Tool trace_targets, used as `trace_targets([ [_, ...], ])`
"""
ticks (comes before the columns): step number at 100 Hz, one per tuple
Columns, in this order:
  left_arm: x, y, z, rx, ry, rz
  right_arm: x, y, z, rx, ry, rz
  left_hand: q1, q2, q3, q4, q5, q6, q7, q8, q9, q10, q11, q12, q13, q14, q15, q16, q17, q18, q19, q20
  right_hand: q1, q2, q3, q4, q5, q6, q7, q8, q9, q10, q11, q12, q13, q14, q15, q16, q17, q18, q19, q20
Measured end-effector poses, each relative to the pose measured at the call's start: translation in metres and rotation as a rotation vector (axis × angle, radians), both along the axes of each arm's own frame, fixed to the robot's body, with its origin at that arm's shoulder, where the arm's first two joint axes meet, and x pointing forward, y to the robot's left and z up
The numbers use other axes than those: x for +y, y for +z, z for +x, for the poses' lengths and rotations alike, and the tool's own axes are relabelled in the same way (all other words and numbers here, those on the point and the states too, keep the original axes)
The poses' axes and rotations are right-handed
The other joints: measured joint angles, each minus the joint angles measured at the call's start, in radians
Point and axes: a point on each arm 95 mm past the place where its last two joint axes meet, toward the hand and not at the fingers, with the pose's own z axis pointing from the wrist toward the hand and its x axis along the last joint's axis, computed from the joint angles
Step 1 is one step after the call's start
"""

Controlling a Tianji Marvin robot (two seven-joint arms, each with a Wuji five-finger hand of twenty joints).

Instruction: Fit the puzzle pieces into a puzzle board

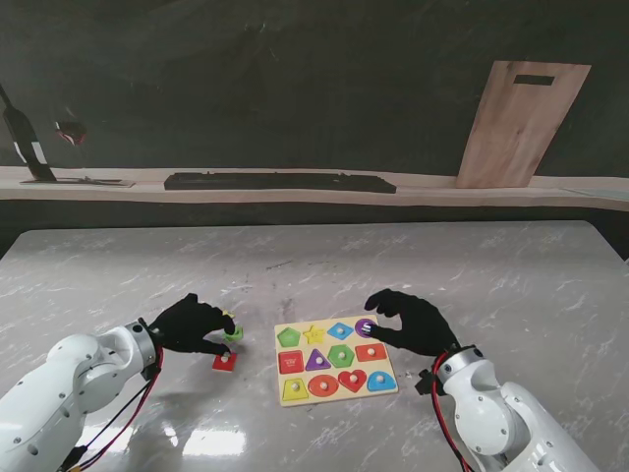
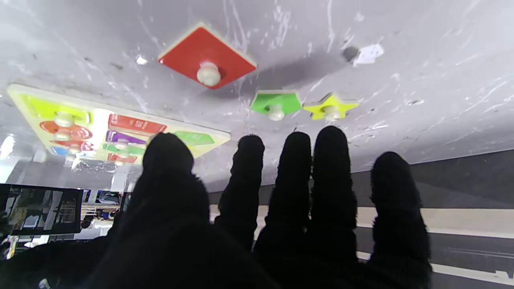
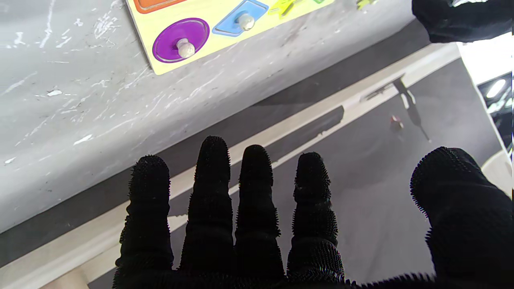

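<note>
Though hidden overhead, yellow star (image 2: 330, 107) wrist-visible.

Marble table (image 1: 442, 265); wooden board (image 1: 518, 123) leaning on dark wall; long black bar (image 1: 280, 182) on pale ledge (image 1: 432, 189); stand (image 1: 29, 147) far left.

Light is even and fairly bright on the marble table (image 1: 413, 265), with white glare patches nearest the left hand (image 1: 192, 324). Soft shadows sit under both hands. Wrist views bend toward their edges; the gloved fingers (image 2: 329, 172) look soft-edged, and a blown-out highlight washes the puzzle board (image 2: 96, 120).
</note>
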Motion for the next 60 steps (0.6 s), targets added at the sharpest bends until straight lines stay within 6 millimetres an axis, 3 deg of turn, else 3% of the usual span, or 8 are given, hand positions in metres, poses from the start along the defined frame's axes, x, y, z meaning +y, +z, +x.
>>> trace_targets([
  [32,-0.001,-0.012,0.000,0.021,-0.053,0.041,0.002,-0.001,0.001,0.013,-0.004,-0.013,0.000,0.019,-0.020,0.000,-0.001,0.000,-0.025,-0.014,-0.013,0.000,-0.011,0.000,0.000,0.000,-0.003,0.010,0.000,0.000,0.000,0.000,0.000,0.000,-0.002,0.000,0.000,0.000,0.000,0.000,0.000,0.000,0.000,0.000,0.000,0.000,0.000,0.000,0.000,0.000,0.000,0.000],
  [60,-0.001,-0.015,-0.003,0.034,-0.069,0.042,0.002,-0.002,0.003,0.019,-0.003,-0.017,0.049,-0.104,-0.019,0.000,-0.013,0.000,-0.060,-0.026,-0.046,-0.016,-0.035,0.000,-0.017,0.000,-0.024,0.022,0.000,0.000,0.000,0.000,0.000,0.000,-0.002,0.000,0.000,0.000,0.000,0.000,0.000,0.000,0.000,0.000,0.000,0.000,0.000,0.000,0.000,0.000,0.000,0.000],
])
